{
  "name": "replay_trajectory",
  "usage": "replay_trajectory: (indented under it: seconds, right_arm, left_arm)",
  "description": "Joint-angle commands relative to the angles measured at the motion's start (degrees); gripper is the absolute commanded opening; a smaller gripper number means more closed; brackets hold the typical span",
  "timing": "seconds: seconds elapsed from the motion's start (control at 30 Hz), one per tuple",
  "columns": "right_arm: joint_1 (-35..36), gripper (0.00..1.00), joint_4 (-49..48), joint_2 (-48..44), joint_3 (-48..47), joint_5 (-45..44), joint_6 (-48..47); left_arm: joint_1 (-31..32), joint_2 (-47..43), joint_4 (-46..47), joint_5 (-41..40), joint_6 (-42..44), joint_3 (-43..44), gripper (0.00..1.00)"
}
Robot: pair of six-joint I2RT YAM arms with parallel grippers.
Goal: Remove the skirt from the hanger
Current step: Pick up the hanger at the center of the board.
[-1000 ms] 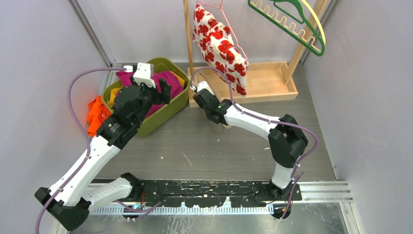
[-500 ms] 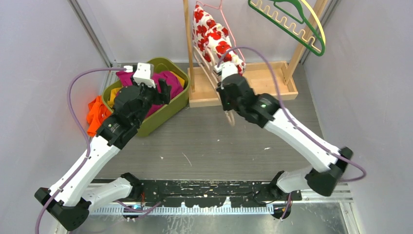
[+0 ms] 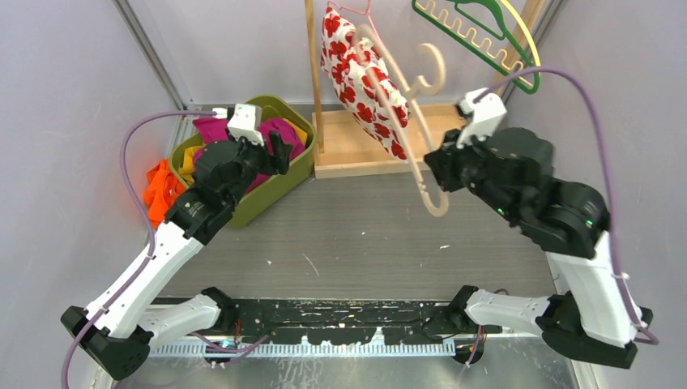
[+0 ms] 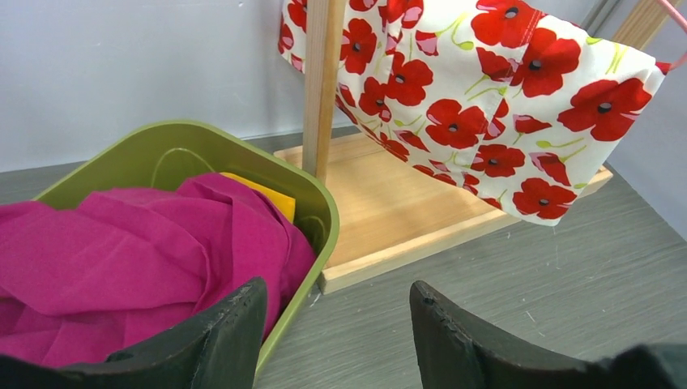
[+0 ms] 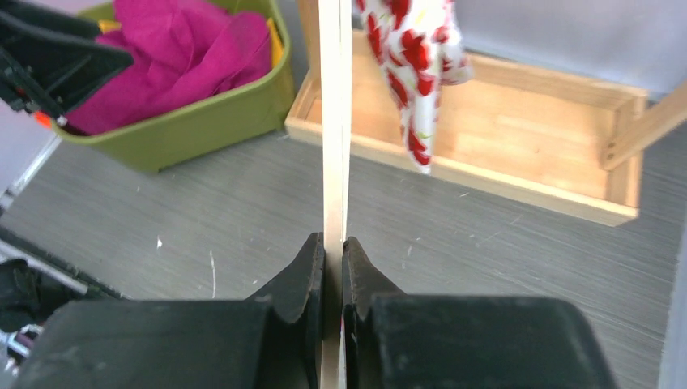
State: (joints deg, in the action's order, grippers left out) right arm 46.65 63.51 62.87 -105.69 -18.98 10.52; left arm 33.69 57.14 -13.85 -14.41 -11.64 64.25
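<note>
The right hand (image 5: 333, 247) had been swung right and lifted since the earlier frame, clenched on a cream hanger (image 5: 334, 121). The left hand (image 4: 336, 300) was held released over the green bin (image 4: 321, 199). The skirt (image 4: 486, 105) was hung on the rack (image 4: 322, 81).

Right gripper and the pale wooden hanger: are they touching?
Touching. The right wrist view shows the right gripper pinched shut on the pale wooden hanger, pressing on both of its sides with no gap.

No lettering, label, brand or number can be read on the wooden hanger (image 5: 334, 121), the flowered garment (image 3: 348, 81) or the green bin (image 3: 267, 194).
</note>
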Motion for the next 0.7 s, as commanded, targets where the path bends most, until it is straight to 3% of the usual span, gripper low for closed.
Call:
replay_trajectory:
  seconds: [0.0, 0.23, 0.53, 0.67]
  right_arm:
    - [-0.05, 0.01, 0.63, -3.38, -3.26, -11.46, 0.31]
    - [-0.13, 0.00, -5.55, -4.42, -1.50, -18.33, -2.95]
    - [-0.38, 0.00, -10.55, 5.45, -1.99, -23.92, -6.46]
    - [-6.42, 0.00, -14.10, 9.01, -3.73, -20.15, -7.34]
  left_arm:
    - [0.05, 0.43, 3.90, 2.24, -1.00, 1.76, 0.64]
    - [0.06, 0.39, 3.31, 1.52, 0.11, 2.28, 0.64]
    - [0.04, -0.43, 2.64, 0.93, 0.75, 2.62, 0.64]
    - [0.06, -1.54, 2.25, -0.08, 1.36, 2.38, 0.64]
